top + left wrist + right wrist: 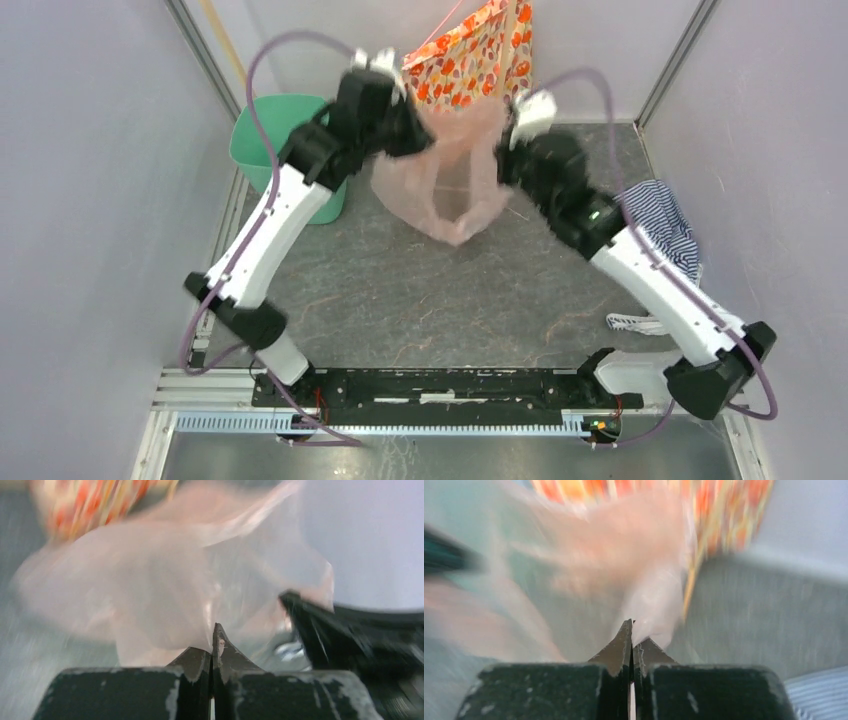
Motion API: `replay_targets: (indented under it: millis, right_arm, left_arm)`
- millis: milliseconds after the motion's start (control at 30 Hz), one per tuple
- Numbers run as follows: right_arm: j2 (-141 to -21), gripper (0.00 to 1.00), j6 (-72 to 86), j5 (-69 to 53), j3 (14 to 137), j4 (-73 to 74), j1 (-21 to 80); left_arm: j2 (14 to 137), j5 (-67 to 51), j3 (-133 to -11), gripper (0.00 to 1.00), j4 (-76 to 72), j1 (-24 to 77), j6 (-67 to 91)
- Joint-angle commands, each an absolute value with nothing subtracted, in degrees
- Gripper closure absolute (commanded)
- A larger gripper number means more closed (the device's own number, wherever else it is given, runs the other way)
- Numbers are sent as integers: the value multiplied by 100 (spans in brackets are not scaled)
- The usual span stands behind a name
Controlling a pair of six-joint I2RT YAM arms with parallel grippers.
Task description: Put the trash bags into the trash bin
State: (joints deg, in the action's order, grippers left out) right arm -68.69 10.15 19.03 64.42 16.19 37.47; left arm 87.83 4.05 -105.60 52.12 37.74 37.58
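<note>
Top external view: two arms reach inward over a grey, mottled table; a trash bag hangs between them
Trash bag: thin, translucent pink film, crumpled and glossy; it sags to a narrow point low down; raised off the table
Trash bin: mint-green plastic, smooth walls, rounded rim; the trash bin stands at the far left, beside the left arm; the trash bag is to its right, not over it
Left hand: the left hand meets the bag's upper left edge; in the left wrist view its tips are pressed together with pink film bunched at them; it is pinching the trash bag
Right hand: the right hand meets the bag's upper right edge; in the right wrist view its tips are closed on a pale fold of the film
Behind: an orange floral bag stands upright at the back wall
Right side: a blue-and-white striped cloth lies rumpled on the table
</note>
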Motion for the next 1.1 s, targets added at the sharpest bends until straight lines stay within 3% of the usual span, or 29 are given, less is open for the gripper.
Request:
replay_targets:
  millis: [0, 33, 67, 167, 233, 433, 533, 700, 1067]
  right_arm:
    - [-7187, 100, 309, 1474, 10214, 2040, 3735]
    - [-7210, 100, 283, 1245, 10649, 1944, 3737]
    - [-7121, 100, 270, 1075, 10831, 1697, 3736]
    - [-6605, 100, 303, 865, 9928, 1095, 3740]
    - [-6302, 100, 510, 962, 8629, 1047, 3741]
    - [-5888, 100, 1947, 885, 3894, 1049, 3783]
    - [-5532, 100, 2383, 632, 2883, 1056, 3850]
    - [-4979, 100, 2182, 1068, 3621, 1834, 3885]
    - [-5260, 100, 1941, 1348, 5786, 2894, 3885]
  left_arm:
    - [10156, -189, -14836, 98, 5063, 3753, 2788]
    - [10367, -343, -15727, 98, 4953, 3753, 2726]
    - [10332, -464, -15694, 98, 4708, 3753, 2686]
    - [9169, -353, -13168, 98, 3439, 3814, 2445]
    - [8510, 135, -11663, 98, 3120, 3823, 2340]
    - [8322, 883, -7889, 98, 3588, 4069, 2553]
    - [7865, 957, -6669, 98, 3356, 4480, 2956]
    - [7098, 927, -6332, 98, 3337, 4733, 3034]
    - [6609, 913, -7475, 94, 3594, 4750, 2866]
